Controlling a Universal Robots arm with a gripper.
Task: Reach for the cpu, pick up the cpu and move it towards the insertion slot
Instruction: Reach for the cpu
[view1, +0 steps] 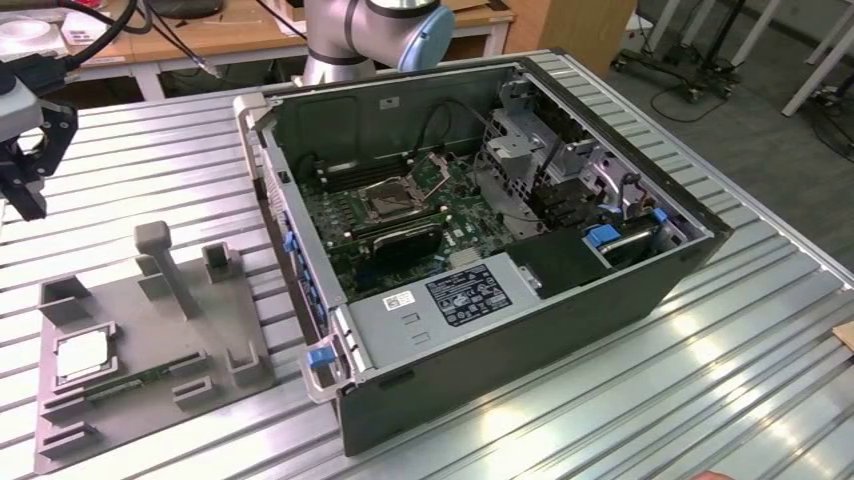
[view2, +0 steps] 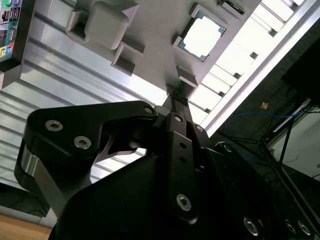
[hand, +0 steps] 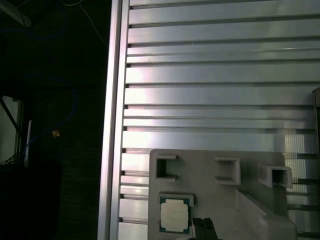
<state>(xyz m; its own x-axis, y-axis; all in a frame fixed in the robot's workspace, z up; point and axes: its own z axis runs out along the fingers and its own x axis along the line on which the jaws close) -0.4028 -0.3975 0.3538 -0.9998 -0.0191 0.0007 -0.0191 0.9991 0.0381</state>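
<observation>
Exterior view: the gripper (view1: 27, 185) hovers at the exterior view's left, well apart from the cpu (view1: 83, 356), kept square by its tray (view1: 123, 312) pocket. Second wrist view: gripper pressed together, empty. First wrist view: cpu face-up, open to a pick.

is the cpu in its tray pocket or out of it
In. The cpu lies flat in its square pocket on the grey fixture in both wrist views; the gripper is apart from it.
</observation>
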